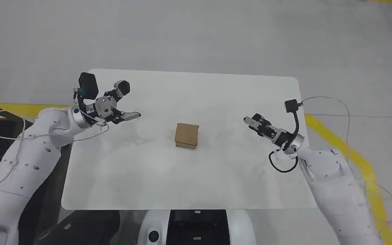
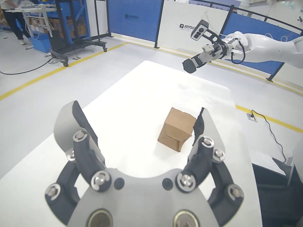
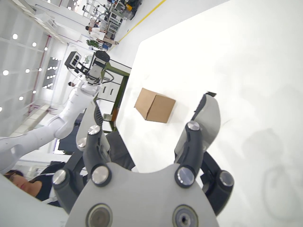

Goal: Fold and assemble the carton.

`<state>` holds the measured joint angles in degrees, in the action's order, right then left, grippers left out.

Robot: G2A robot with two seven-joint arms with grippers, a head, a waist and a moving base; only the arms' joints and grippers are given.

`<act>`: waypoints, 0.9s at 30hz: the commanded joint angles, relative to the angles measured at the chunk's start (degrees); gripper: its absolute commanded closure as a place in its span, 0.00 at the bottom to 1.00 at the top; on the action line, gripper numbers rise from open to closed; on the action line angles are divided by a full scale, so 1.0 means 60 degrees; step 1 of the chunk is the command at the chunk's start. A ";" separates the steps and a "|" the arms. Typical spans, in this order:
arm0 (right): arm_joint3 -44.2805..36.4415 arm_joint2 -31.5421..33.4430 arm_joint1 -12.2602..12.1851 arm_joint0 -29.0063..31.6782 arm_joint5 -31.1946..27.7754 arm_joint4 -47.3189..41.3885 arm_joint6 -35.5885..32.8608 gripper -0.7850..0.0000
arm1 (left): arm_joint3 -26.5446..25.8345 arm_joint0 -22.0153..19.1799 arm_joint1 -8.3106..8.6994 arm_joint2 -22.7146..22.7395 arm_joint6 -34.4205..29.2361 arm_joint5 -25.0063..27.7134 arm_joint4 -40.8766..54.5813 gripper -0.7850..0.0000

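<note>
A small brown carton (image 1: 187, 135) stands folded into a closed cube at the middle of the white table (image 1: 184, 190), with no gripper touching it. My left gripper (image 1: 127, 101) hovers over the table's left part, open and holding nothing. Its wrist view looks between the spread fingers (image 2: 78, 124) at the carton (image 2: 177, 128), whose side shows overlapping flaps. My right gripper (image 1: 251, 119) is over the table's right part, clear of the carton, also open and holding nothing. Its own view has the carton (image 3: 155, 106) beyond the fingers (image 3: 208, 109).
Bare tabletop (image 2: 132, 90) lies all around the carton. The table's edges are close behind both arms. Yellow floor tape (image 1: 334, 141) runs past the right side, and a black cable (image 1: 288, 156) loops from the right wrist.
</note>
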<state>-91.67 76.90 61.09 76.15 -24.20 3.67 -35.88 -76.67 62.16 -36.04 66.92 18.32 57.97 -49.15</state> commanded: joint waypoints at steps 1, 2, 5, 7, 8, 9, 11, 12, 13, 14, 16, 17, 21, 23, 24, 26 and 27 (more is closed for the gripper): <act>-0.0161 0.0145 -0.0020 0.0073 -0.0072 0.0551 0.0372 0.00 | 0.0049 0.0093 0.0022 0.0220 -0.0006 -0.0030 0.0047 0.00; -0.0249 0.0221 -0.0030 0.0106 -0.0112 0.0823 0.0557 0.00 | 0.0064 0.0142 0.0031 0.0327 -0.0006 -0.0045 0.0072 0.00; -0.0493 0.0425 -0.0049 0.0195 -0.0221 0.1657 0.1201 0.00 | 0.0075 0.0293 0.0056 0.0644 0.0009 -0.0108 0.0087 0.00; -0.0648 0.0503 -0.0051 0.0254 -0.0300 0.2099 0.1589 0.00 | 0.0060 0.0400 0.0071 0.0843 0.0014 -0.0106 0.0103 0.00; -0.0717 0.0536 -0.0050 0.0280 -0.0348 0.2283 0.1772 0.00 | 0.0039 0.0459 0.0078 0.0933 0.0004 -0.0097 0.0096 0.00; -0.0778 0.0560 -0.0049 0.0309 -0.0398 0.2439 0.1940 0.00 | 0.0027 0.0518 0.0083 0.1020 -0.0008 -0.0095 0.0106 0.00; -0.0857 0.0590 -0.0044 0.0364 -0.0450 0.2680 0.2207 0.00 | -0.0010 0.0622 0.0089 0.1179 -0.0048 -0.0120 0.0119 0.00; -0.0878 0.0602 -0.0042 0.0372 -0.0434 0.2778 0.2285 0.00 | -0.0029 0.0667 0.0090 0.1253 -0.0065 -0.0121 0.0132 0.00; -0.0895 0.0613 -0.0041 0.0366 -0.0410 0.2891 0.2341 0.00 | -0.0049 0.0708 0.0091 0.1326 -0.0083 -0.0130 0.0139 0.00; -0.0905 0.0616 -0.0040 0.0353 -0.0382 0.2979 0.2384 0.00 | -0.0075 0.0748 0.0089 0.1393 -0.0099 -0.0137 0.0148 0.00; -0.0877 0.0609 -0.0033 0.0319 -0.0295 0.3029 0.2420 0.00 | -0.0145 0.0822 0.0083 0.1514 -0.0100 -0.0118 0.0173 0.00; -0.0876 0.0608 -0.0029 0.0307 -0.0277 0.3012 0.2447 0.00 | -0.0165 0.0862 0.0077 0.1561 -0.0119 -0.0115 0.0184 0.00; -0.0875 0.0608 -0.0028 0.0306 -0.0273 0.3013 0.2449 0.00 | -0.0186 0.0899 0.0070 0.1608 -0.0141 -0.0118 0.0216 0.00; -0.0875 0.0608 -0.0028 0.0307 -0.0275 0.3012 0.2449 0.00 | -0.0186 0.0898 0.0070 0.1607 -0.0141 -0.0120 0.0217 0.00; -0.0876 0.0608 -0.0028 0.0307 -0.0276 0.3012 0.2448 0.00 | -0.0185 0.0897 0.0070 0.1605 -0.0141 -0.0120 0.0217 0.00; -0.0876 0.0608 -0.0029 0.0307 -0.0277 0.3012 0.2447 0.00 | -0.0184 0.0896 0.0070 0.1604 -0.0141 -0.0120 0.0216 0.00; -0.0876 0.0608 -0.0029 0.0307 -0.0277 0.3012 0.2447 0.00 | -0.0184 0.0896 0.0070 0.1604 -0.0140 -0.0120 0.0216 0.00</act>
<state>-96.93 80.55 60.92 78.00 -25.86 21.75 -21.19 -77.77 67.53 -35.62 76.54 17.48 57.25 -47.86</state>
